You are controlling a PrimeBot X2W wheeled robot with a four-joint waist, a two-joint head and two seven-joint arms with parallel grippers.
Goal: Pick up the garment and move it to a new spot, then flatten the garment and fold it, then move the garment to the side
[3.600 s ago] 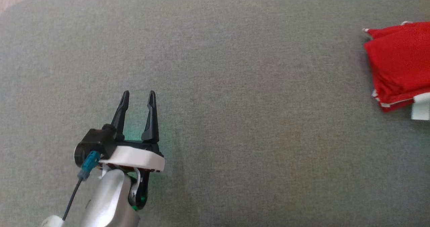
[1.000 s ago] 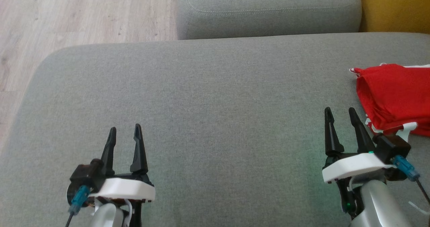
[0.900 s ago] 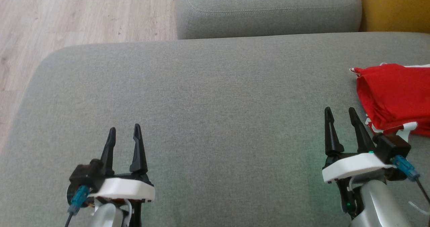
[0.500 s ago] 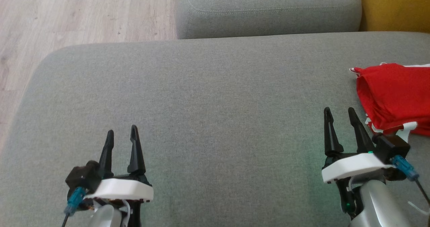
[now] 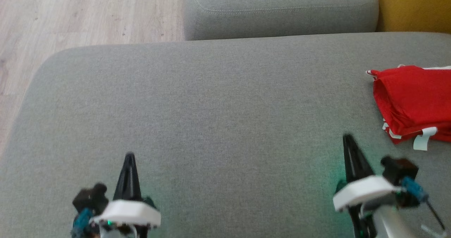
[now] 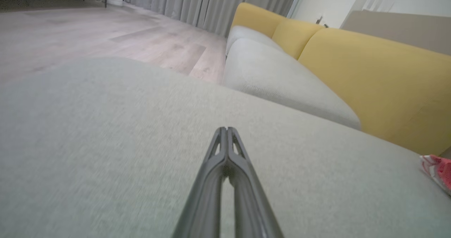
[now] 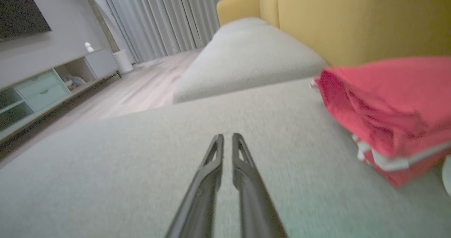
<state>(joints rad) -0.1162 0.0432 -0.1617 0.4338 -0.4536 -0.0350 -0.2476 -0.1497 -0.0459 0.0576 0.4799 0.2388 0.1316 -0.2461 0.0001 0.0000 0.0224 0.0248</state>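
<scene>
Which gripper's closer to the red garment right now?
Right. The right gripper sits just short of the red garment, at its near-left corner and apart from it. The left gripper is far across the grey cushion, on the robot's left.

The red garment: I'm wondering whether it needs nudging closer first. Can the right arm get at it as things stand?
Probably yes. The red garment lies on the cushion just ahead and to the right of the right claw, with bare cushion between them and nothing in the way.
</scene>
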